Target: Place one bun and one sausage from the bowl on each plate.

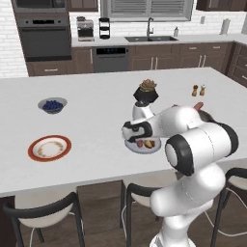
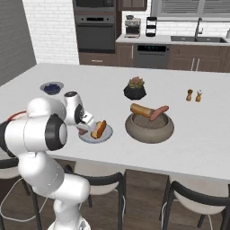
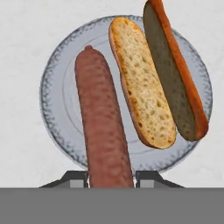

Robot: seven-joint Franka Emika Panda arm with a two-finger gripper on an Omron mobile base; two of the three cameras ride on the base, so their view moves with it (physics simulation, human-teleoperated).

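Note:
My gripper [image 3: 111,177] is shut on a reddish-brown sausage [image 3: 103,118], low over the grey plate [image 3: 57,109] beside a split-open bun [image 3: 153,83] that lies on it. From the base, the gripper [image 2: 83,130] hangs over the left side of that plate [image 2: 108,133] near the counter's front edge, with the bun [image 2: 99,129] to its right. The brown-grey bowl [image 2: 149,127] stands right of the plate and holds one bun [image 2: 141,110] and one sausage [image 2: 158,113]. The orange-rimmed plate [image 1: 49,148] lies bare at the front left.
A small bowl of blue berries [image 1: 52,105] sits at the left. A black plant pot [image 1: 146,92] stands behind the grey plate. Two shakers [image 1: 198,90] are at the back right. Stools [image 1: 41,212] line the counter's near edge.

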